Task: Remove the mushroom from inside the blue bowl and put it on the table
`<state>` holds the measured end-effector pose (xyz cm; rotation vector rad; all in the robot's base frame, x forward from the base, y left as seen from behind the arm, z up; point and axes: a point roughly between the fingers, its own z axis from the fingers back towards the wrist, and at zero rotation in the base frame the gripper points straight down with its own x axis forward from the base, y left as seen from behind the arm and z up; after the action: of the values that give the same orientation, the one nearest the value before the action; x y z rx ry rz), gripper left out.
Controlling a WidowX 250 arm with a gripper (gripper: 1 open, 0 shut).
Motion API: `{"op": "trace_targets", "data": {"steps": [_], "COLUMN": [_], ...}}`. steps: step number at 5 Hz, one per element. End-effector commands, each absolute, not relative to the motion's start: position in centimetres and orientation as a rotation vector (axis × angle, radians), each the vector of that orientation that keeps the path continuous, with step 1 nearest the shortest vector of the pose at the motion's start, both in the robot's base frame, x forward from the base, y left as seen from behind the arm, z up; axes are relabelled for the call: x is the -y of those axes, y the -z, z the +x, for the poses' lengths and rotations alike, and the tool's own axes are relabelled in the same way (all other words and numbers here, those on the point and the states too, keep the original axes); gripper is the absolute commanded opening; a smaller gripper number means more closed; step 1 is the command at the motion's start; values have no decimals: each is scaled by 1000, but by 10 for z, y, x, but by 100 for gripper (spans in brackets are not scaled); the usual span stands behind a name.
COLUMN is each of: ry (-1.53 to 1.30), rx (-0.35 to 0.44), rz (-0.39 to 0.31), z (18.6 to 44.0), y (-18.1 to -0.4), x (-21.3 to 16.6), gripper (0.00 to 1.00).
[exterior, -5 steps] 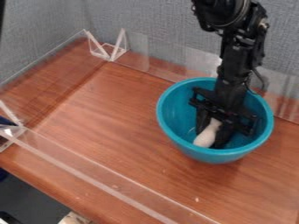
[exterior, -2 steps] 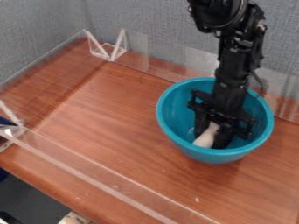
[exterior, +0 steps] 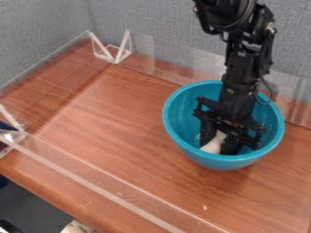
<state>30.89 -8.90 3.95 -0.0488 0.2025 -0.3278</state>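
The mushroom [exterior: 215, 143] sits inside the blue bowl [exterior: 183, 123], low against the near-left part of its floor; only its cream-white stem shows, and the cap is hidden behind the black fingers.

In the one camera view, which looks down across the table [exterior: 109, 118] from the front left, the black arm [exterior: 241, 55] comes in from the top right corner. Its bulky upper joint sits high near the frame's top edge, and from there a slim link drops almost straight down into the bowl, leaning only slightly so that the wrist is a touch left of the shoulder joint. The gripper [exterior: 225, 138] points steeply downward, its tip well below the bowl's rim and close to the floor of the bowl.

The fingers [exterior: 206, 130] hang on either side of the pale stem and are drawn in as tight as it lets them, pinching the mushroom between them. Whether the stem touches the bowl's floor or is just clear of it cannot be told from this angle.

The bowl stands on the right side of the table, near the back right acrylic wall. A low clear wall [exterior: 85, 182] runs along the table's near edge, and a small clear triangular stand [exterior: 116, 47] is at the far left corner, well apart from the bowl.
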Motion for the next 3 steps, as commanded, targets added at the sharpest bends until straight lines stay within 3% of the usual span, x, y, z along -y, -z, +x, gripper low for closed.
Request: {"op": "trace_targets", "data": {"steps": [1,3], "ry": [324,320], "rx": [-115,-95], "rz": [-64,-74], "z": [314,311], "y": [-71,-86], "x": [85,79], "gripper": [0,0]}}
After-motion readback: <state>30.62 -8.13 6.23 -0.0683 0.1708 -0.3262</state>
